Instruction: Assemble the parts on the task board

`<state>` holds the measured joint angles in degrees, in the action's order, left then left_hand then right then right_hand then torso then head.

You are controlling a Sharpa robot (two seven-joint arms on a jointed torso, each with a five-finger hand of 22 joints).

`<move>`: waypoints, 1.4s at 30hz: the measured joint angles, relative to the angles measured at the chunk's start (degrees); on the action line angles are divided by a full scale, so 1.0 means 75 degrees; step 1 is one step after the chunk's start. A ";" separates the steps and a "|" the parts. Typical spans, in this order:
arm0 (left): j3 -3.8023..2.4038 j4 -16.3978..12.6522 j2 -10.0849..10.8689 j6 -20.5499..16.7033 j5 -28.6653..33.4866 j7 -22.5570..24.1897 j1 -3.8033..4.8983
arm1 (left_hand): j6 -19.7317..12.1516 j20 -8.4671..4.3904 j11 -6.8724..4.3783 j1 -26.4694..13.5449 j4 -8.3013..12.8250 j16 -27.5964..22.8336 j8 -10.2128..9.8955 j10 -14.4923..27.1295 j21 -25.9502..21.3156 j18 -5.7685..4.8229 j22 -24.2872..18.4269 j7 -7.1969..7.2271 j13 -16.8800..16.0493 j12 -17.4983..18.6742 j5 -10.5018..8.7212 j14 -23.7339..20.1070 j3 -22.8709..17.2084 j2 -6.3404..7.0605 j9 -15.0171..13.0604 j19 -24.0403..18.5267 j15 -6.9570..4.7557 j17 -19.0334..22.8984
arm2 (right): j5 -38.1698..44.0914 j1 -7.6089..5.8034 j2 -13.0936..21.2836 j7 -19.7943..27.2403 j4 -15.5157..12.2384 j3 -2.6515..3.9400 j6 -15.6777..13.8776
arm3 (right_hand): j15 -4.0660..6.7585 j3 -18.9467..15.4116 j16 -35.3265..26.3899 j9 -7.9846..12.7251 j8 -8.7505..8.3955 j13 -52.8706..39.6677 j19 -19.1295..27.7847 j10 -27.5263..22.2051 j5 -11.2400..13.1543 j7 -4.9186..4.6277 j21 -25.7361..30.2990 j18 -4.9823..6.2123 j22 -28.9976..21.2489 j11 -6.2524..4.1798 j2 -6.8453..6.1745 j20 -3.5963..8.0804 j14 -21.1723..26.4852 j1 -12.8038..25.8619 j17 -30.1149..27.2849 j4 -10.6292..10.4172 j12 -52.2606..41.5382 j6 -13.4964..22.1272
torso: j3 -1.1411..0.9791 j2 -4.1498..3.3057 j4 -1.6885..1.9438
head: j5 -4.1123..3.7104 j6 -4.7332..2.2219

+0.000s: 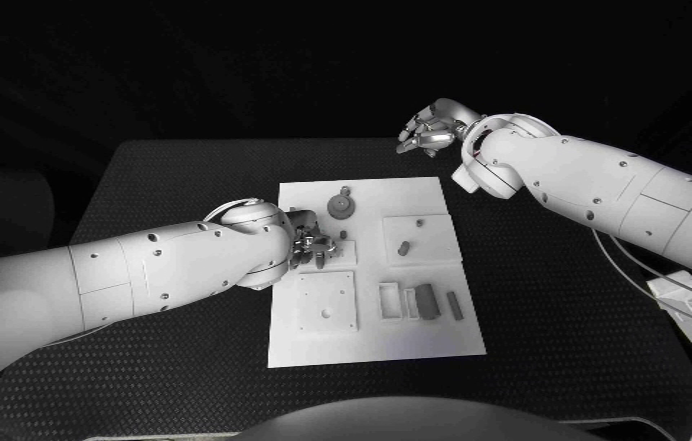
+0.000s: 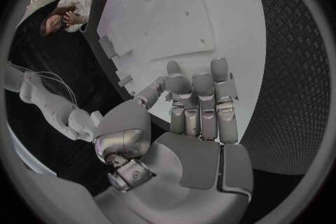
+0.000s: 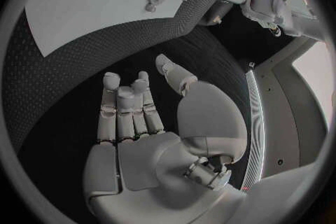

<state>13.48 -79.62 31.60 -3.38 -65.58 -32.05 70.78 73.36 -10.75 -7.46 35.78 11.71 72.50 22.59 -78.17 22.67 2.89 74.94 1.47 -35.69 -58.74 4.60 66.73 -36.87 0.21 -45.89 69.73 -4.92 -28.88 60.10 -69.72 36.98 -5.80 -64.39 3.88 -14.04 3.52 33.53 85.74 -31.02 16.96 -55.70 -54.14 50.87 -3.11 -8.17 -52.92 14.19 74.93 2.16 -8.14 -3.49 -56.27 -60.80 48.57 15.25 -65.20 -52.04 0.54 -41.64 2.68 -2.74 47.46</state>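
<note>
Task board (image 1: 433, 201), no legible markings

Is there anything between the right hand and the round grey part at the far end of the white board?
Nothing visible blocks it. The right hand hovers open beyond the task board's far edge, over bare black table. The round grey part lies uncovered on the board, and the left hand sits nearer the robot, off that line.

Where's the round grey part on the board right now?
In the head view the round grey part sits near the task board's far edge, just beyond the left hand, untouched.
</note>
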 measured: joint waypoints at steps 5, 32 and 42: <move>-0.0016 -0.0022 0.0028 -0.0022 0.0000 0.0013 -0.0009 | 0.0000 0.0000 0.0000 0.0000 0.0000 0.0000 0.0000 0.0000 -0.0006 -0.0031 0.0000 0.0000 -0.0001 0.0000 -0.0031 0.0028 0.0000 0.0000 0.0000 0.0000 -0.0028 0.0000 | 0.0000 0.0005 0.0002 0.0000 0.0003 -0.0002 0.0007 | -0.0001 0.0000 0.0000 0.0000 0.0000 0.0000 0.0000 0.0000 0.0000 0.0006 0.0000 0.0001 0.0000 0.0000 0.0000 0.0000 -0.0001 0.0000 0.0000 0.0000 0.0000 -0.0006 | 0.0004 0.0000 0.0000 | 0.0000 0.0000; -0.0030 -0.0022 0.0047 -0.0061 0.0025 0.0051 -0.0010 | -0.0100 0.0001 0.0026 -0.0071 -0.0332 0.0000 -0.0068 0.0025 -0.0034 -0.0037 -0.0002 -0.0067 0.0017 0.0028 -0.0209 -0.0027 0.0048 0.0836 0.0000 -0.0001 -0.0082 0.0016 | -0.0002 0.0017 -0.0001 -0.0004 0.0019 0.0000 0.0029 | -0.0004 -0.0021 0.0000 0.0000 -0.0028 0.0006 0.0000 0.0000 0.0000 -0.0003 0.0000 0.0000 0.0000 0.0000 0.0000 0.0000 -0.0001 0.0000 -0.0002 -0.0021 0.0000 0.0030 | -0.0004 0.0001 -0.0001 | -0.0004 0.0017; -0.0030 -0.0014 0.0047 -0.0054 0.0057 0.0054 -0.0008 | -0.0138 -0.0027 0.0053 0.0054 -0.0423 0.0000 -0.0112 0.0052 -0.0062 -0.0046 -0.0003 -0.0085 0.0017 0.0029 -0.0208 -0.0027 0.0002 0.0980 -0.0005 0.0027 -0.0082 0.0016 | -0.0004 0.0019 0.0001 -0.0007 0.0023 0.0000 0.0042 | -0.0011 -0.0021 0.0000 0.0000 -0.0028 0.0006 0.0000 -0.0026 0.0000 -0.0002 0.0000 0.0000 0.0000 0.0026 0.0000 0.0000 0.0005 0.0000 -0.0006 -0.0021 0.0000 0.0030 | -0.0004 0.0001 -0.0001 | -0.0002 0.0013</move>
<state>13.25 -79.73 31.95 -3.79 -65.15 -31.65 70.72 72.33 -10.96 -7.06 36.18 8.54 72.50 21.74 -77.78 22.20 2.54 74.91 0.83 -35.56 -58.52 3.04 66.53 -36.86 7.56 -45.93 69.93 -5.53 -28.76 60.07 -69.58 36.99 -5.86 -64.22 3.88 -13.73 3.45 33.37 85.74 -31.02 16.75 -55.66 -54.14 50.68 -3.11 -8.19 -52.92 14.19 74.93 2.36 -8.14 -3.48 -56.24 -60.80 48.53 15.09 -65.20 -51.82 0.51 -41.63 2.67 -2.76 47.55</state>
